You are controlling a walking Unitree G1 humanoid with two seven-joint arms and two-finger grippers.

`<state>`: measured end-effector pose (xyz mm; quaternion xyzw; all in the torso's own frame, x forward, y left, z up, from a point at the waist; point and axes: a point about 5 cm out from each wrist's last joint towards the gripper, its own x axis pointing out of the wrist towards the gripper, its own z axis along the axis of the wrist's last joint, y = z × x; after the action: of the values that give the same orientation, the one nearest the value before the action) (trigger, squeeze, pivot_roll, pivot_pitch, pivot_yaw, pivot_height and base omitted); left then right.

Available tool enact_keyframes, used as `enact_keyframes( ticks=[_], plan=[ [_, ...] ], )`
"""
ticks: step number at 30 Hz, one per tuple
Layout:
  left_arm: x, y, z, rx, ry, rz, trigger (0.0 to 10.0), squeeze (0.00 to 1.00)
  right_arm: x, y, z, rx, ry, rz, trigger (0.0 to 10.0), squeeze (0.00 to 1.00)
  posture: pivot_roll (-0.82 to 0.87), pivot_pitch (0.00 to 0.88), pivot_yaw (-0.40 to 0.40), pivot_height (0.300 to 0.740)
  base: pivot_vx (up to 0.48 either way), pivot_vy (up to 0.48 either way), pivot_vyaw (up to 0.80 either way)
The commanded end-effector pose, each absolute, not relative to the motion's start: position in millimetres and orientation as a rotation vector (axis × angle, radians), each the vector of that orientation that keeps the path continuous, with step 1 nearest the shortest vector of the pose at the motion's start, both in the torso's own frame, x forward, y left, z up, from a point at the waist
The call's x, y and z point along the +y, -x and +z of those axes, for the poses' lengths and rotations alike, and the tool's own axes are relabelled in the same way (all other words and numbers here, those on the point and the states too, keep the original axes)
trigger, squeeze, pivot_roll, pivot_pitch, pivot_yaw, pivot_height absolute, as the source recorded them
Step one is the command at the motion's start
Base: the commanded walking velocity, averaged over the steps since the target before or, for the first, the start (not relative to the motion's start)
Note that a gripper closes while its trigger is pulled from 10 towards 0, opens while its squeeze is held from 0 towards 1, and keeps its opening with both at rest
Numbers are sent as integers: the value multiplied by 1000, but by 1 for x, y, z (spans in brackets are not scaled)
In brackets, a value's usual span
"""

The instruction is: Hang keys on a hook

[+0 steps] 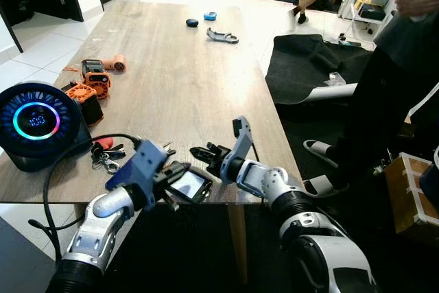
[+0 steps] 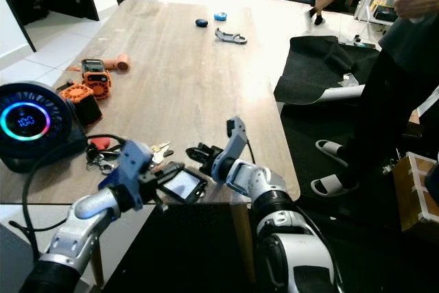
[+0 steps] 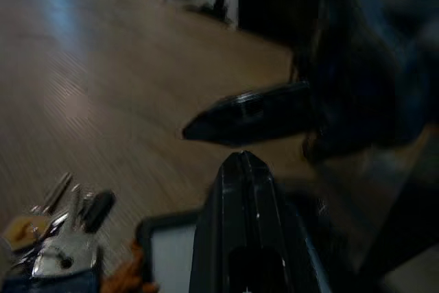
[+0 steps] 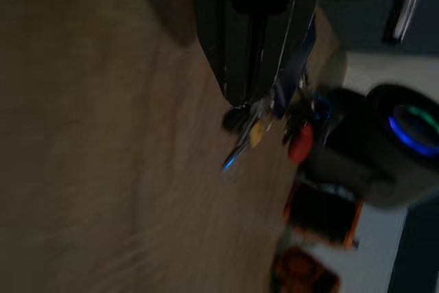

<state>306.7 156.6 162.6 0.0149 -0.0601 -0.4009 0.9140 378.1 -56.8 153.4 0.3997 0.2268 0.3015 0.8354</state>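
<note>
A bunch of keys (image 1: 108,154) with a red tag lies near the front left edge of the wooden table (image 1: 178,80); it is also seen as the keys (image 3: 62,241) and the keys (image 4: 271,128). My left gripper (image 1: 177,175) hovers at the table's front edge just right of the keys, fingers (image 3: 250,111) pressed together and holding nothing. My right gripper (image 1: 204,154) sits low over the table right of the left one, pointing toward the keys. Its fingers (image 4: 254,39) are pressed together, and the keys lie beyond their tips.
A small black-framed screen (image 1: 191,184) lies at the table edge under the left gripper. A round black device with a glowing blue ring (image 1: 38,125) and its cable stand left. Orange tools (image 1: 96,77) lie behind it, a grey clip (image 1: 223,36) far back. A person (image 1: 405,66) stands right.
</note>
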Motion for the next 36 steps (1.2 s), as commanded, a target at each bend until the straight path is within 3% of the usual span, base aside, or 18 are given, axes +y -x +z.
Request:
enact_keyframes(
  ticks=[1, 11, 23, 36],
  plan=[
    [157, -304, 171, -144, 49, -859, 10000, 0, -69, -376, 140, 517, -862, 580, 10000, 0, 80, 151, -61, 740, 0, 0, 0],
    [172, -294, 140, 66, -254, -935, 10000, 0, -79, -372, 132, 546, -679, 599, 10000, 0, 87, 151, -64, 740, 0, 0, 0],
    [169, -282, 119, 174, -376, -993, 10000, 0, -95, -370, 130, 540, -620, 587, 10000, 0, 75, 152, -58, 740, 0, 0, 0],
    [179, -284, 125, 164, -399, -967, 10000, 0, -87, -368, 131, 541, -603, 613, 10000, 0, 84, 157, -62, 740, 0, 0, 0]
  ],
)
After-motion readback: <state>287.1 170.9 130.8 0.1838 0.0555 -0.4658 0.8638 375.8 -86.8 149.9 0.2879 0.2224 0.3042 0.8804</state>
